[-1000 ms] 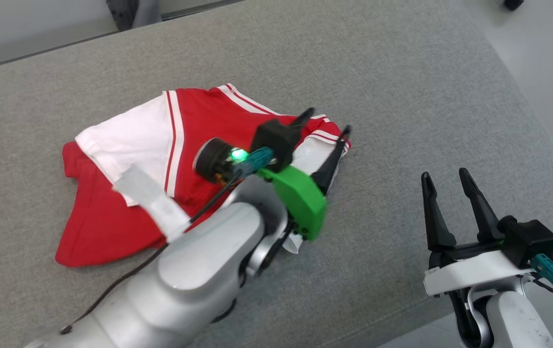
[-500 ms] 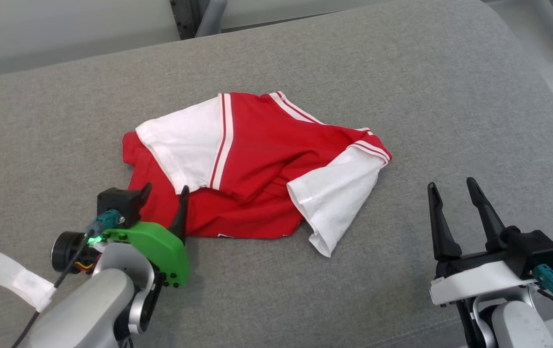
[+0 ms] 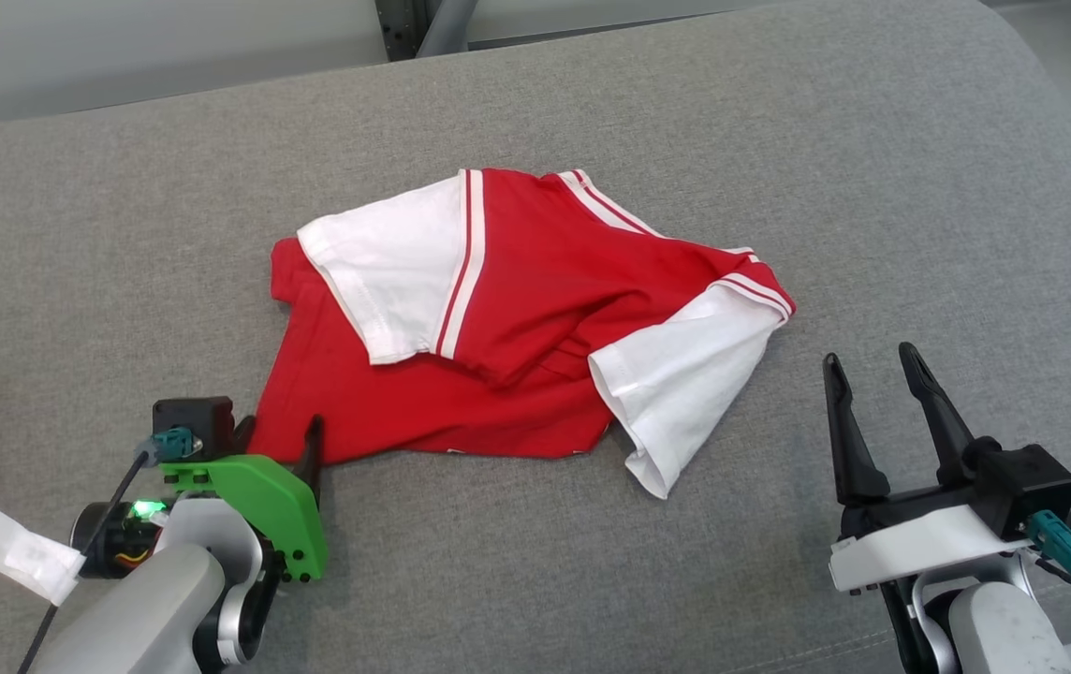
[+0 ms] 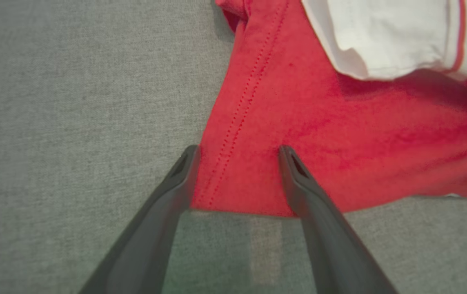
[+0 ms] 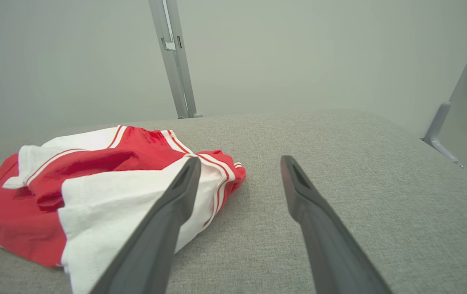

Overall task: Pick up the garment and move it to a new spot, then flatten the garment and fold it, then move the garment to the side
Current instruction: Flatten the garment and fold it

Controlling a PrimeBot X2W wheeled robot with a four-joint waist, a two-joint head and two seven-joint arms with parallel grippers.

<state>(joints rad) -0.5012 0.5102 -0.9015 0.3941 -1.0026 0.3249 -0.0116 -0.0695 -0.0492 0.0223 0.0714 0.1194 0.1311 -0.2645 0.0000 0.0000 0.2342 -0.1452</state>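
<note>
1. Firstly, at the lower left, the left gripper [image 3: 278, 432] is seen with its jaws spread wide and nothing held. The red near corner of the garment [image 3: 517, 318] is framed between its fingers; whether the cloth is touched cannot be told.
2. At the lower right, the right gripper [image 3: 870, 356] is also kept wide and empty, apart from the cloth.
3. The garment, a red shirt with white sleeves, is laid crumpled in the middle of the grey cushion [image 3: 872, 187].
4. Farther back, a metal post [image 5: 176, 61] is seen before a pale wall.
</note>
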